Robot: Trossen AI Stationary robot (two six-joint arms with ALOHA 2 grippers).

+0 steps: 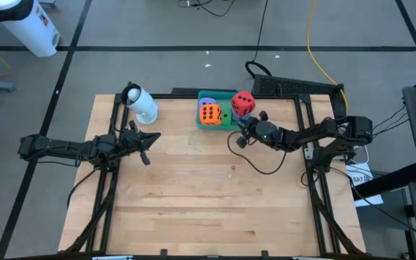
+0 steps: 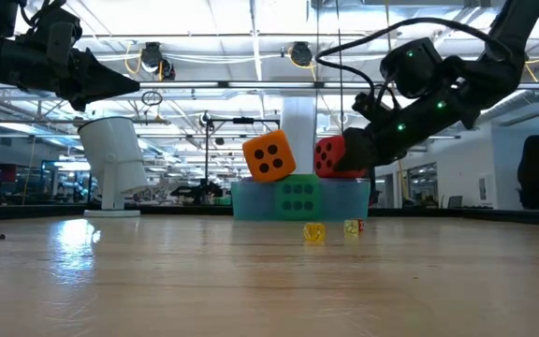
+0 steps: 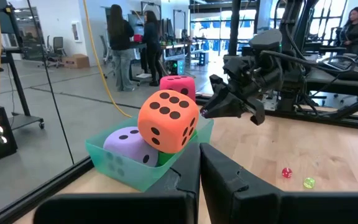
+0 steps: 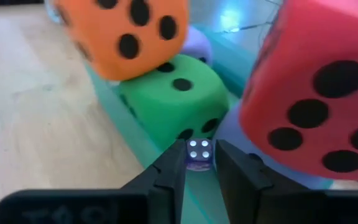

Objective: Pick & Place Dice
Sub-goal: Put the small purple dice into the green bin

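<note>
One tiny purple die sits pinched in the right gripper jaws just over the teal tray rim. We reckon it's bound for the big dice. Left gripper, jaws together, waits well off the tray.

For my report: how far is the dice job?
Done: orange die, green die, red die, large purple die in the teal tray. In hand: right gripper holds a small purple die at its rim. Remaining: small yellow die, small red die on the table.
</note>
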